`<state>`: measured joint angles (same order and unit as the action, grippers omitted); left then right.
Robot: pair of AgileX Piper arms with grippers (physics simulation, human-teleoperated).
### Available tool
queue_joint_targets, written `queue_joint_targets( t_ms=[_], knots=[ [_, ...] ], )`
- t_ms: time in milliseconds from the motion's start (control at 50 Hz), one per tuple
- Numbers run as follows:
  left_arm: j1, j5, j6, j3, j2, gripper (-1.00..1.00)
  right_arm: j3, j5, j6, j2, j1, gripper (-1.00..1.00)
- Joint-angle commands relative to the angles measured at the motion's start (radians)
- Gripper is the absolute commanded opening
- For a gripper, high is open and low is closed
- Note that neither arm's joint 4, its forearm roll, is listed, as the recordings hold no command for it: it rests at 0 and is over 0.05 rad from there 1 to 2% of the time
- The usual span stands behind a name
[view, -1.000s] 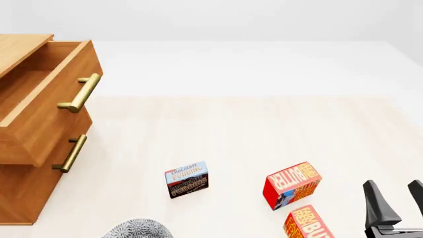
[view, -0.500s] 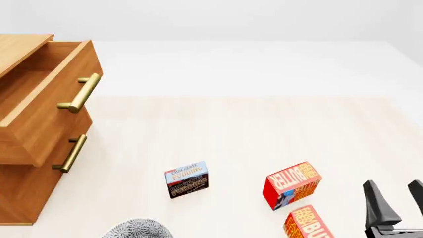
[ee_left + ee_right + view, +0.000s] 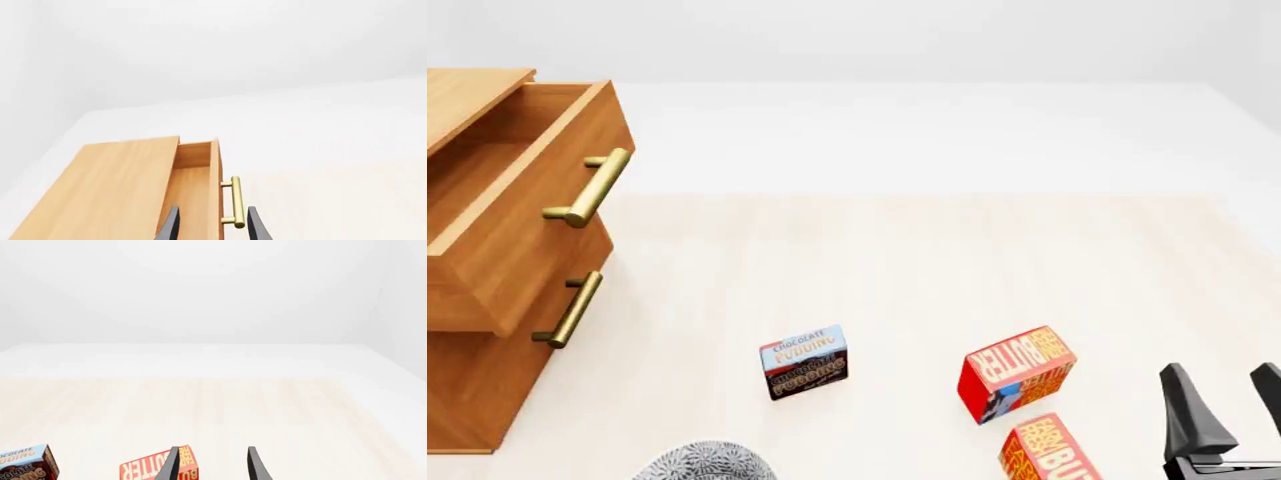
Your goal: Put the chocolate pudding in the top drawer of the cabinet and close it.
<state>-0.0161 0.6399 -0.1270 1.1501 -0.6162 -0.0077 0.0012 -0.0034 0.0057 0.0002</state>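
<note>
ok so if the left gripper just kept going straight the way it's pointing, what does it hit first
Probably the top drawer: in the left wrist view the left gripper, open and empty, has the drawer front's upper edge and its brass handle lined up between its fingers. Depth is unclear, so which touches first is uncertain.

Right gripper (image 3: 1225,400) at the table's (image 3: 961,260) near right corner, fingers parted and empty (upright in front view). Left gripper (image 3: 211,225) likewise parted, holding nothing.
</note>
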Motion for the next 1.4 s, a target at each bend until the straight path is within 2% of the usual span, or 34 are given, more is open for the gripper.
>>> queue_joint_targets(
  t_ms=[20,120,240,360,440,580,660,680,700,780,860,1180,1200,1240,1280,1400],
  knots=[
    [-0.007,0.058,0.05,0.031,-0.104,1.0,-0.001,0.001,0.0,0.0,0.0,1.0],
    [-0.009,0.08,0.052,0.054,-0.131,1.0,-0.002,0.001,0.0,0.0,0.0,1.0],
    [0.031,0.124,0.061,0.09,-0.17,1.0,-0.001,0.0,0.0,0.001,0.0,1.0],
    [0.005,0.177,0.033,0.133,-0.184,1.0,0.001,-0.002,0.0,0.002,0.0,1.0],
    [-0.007,0.236,0.048,0.168,-0.21,1.0,0.001,-0.002,0.0,0.001,0.0,1.0],
    [-0.052,0.276,-0.015,0.197,-0.211,1.0,0.001,-0.001,0.0,0.0,0.0,1.0],
    [-0.068,0.309,-0.022,0.225,-0.23,1.0,0.001,-0.001,0.0,0.0,0.0,1.0],
    [-0.059,0.317,-0.016,0.228,-0.234,1.0,0.001,-0.001,0.0,0.0,0.0,1.0],
    [-0.028,0.34,0.019,0.234,-0.249,1.0,0.001,-0.001,-0.001,-0.001,0.0,1.0],
    [-0.048,0.364,0.02,0.265,-0.264,1.0,0.001,0.0,0.0,-0.001,0.0,1.0],
    [-0.023,0.414,0.063,0.298,-0.297,1.0,0.001,0.001,0.0,-0.002,0.0,1.0],
    [0.017,0.435,0.111,0.256,-0.335,1.0,-0.001,-0.001,0.0,0.002,0.0,1.0],
    [0.043,0.441,0.145,0.255,-0.339,1.0,-0.001,-0.002,0.0,0.003,0.0,1.0],
    [0.004,0.43,0.102,0.256,-0.337,1.0,-0.001,-0.003,0.0,0.004,0.0,1.0],
    [0.009,0.429,0.125,0.242,-0.341,1.0,-0.001,-0.005,0.0,0.006,0.0,1.0],
    [-0.001,0.418,0.115,0.228,-0.343,1.0,-0.001,-0.011,0.0,0.012,0.0,1.0]
  ],
)
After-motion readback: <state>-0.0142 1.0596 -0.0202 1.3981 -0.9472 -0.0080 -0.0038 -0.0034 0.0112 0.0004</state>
